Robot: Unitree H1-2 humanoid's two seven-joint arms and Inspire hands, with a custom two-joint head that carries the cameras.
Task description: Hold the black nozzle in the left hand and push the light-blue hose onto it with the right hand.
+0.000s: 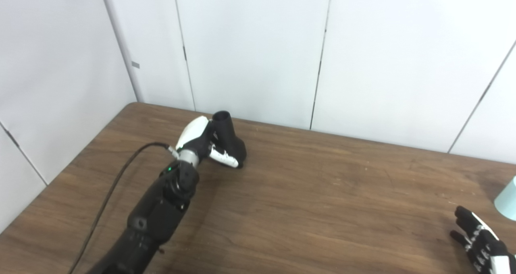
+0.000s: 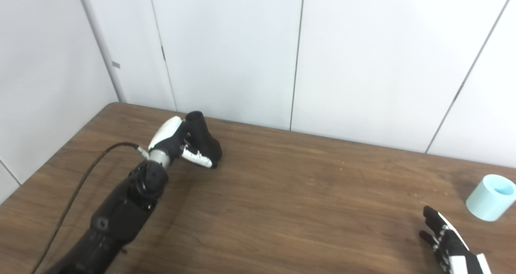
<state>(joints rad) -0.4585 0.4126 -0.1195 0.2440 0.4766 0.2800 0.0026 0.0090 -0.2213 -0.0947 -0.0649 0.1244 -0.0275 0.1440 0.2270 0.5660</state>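
Observation:
The black nozzle [image 1: 229, 139] stands on the wooden table [image 1: 322, 193] at the far left, its round opening up. My left hand [image 1: 203, 141] is wrapped around its lower part, thumb in front of it. The light-blue hose [image 2: 491, 201], a short wide cylinder, stands at the right edge of the table; in the left eye view only its edge [image 1: 508, 201] shows. My right hand [image 2: 447, 241] rests open and empty at the bottom right, just short of the hose and left of it.
White wall panels [image 1: 258, 52] close the table's far side and left side. A black cable [image 1: 113, 185] runs along my left arm over the table's left part.

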